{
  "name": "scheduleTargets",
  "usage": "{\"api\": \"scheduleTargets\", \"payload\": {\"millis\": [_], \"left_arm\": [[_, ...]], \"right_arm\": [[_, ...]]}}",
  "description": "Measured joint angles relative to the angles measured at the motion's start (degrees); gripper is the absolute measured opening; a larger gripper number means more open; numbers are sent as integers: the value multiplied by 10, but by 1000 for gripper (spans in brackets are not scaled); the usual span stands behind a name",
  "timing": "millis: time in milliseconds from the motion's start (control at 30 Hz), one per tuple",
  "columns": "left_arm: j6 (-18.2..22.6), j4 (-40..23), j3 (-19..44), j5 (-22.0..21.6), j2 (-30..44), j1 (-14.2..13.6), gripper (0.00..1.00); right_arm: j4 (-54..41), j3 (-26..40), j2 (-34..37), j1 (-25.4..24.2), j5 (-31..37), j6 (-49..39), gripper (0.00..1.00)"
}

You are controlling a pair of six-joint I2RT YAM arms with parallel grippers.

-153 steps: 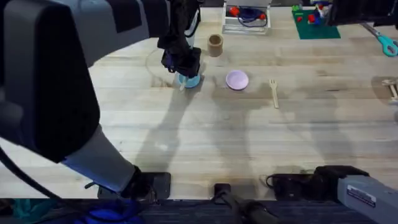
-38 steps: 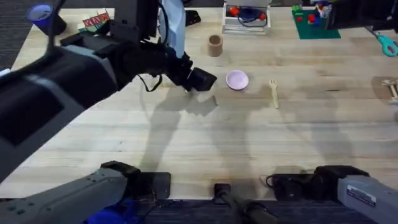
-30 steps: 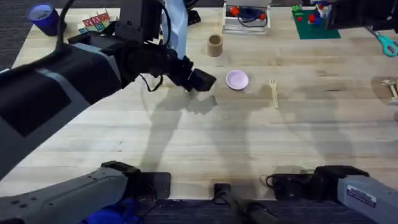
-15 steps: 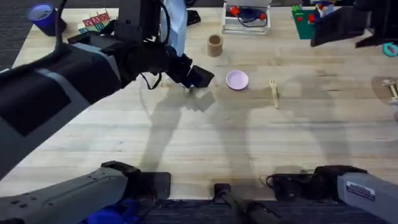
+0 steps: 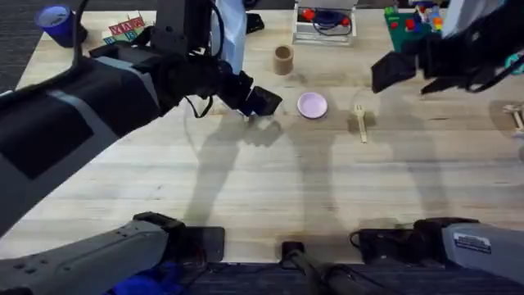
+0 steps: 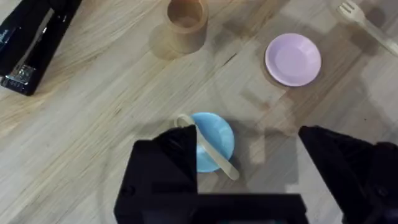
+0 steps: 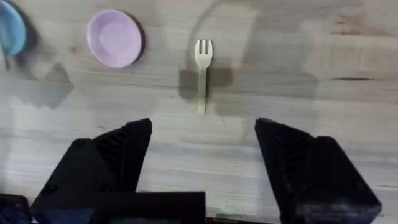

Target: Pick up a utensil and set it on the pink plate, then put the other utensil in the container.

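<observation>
- Wooden spoon (image 6: pixel 208 149) lies across the light-blue plate (image 6: pixel 214 140), head toward the plate's far rim, handle overhanging the near edge; it has not reached the pink plate (image 5: pixel 312 105).
- Left claw (image 6: pixel 249 171) hangs above the blue plate with fingers spread and nothing between them. Compared with a second ago it sits almost unchanged, just left of the pink plate in the overhead view.
- Judgement: first step of the task is not done; the left claw has already set the spoon down on the blue plate and let go.
- Tan container (image 5: pixel 283 59) stands upright behind the two plates, apart from both.
- Fork (image 5: pixel 360 121) lies flat on the surface (image 5: pixel 270 188), just right of the pink plate, prongs pointing away from the bases.
- Right claw (image 7: pixel 202 155) has come into the overhead view at upper right within the last half second, and moves toward the fork with fingers spread, holding nothing.
- Judgement: only the right arm is now moving in for a utensil; the left waits.
- Left wrist view shows spoon and blue plate, hidden under the arm from overhead; right wrist view shows the prongs clearly.
</observation>
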Motion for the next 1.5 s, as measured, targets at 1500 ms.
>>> {"api": "scheduleTargets", "payload": {"millis": [1500], "left_arm": [[0, -1, 0, -2, 0, 0, 993]], "right_arm": [[231, -185, 142, 59, 56, 20, 996]]}}
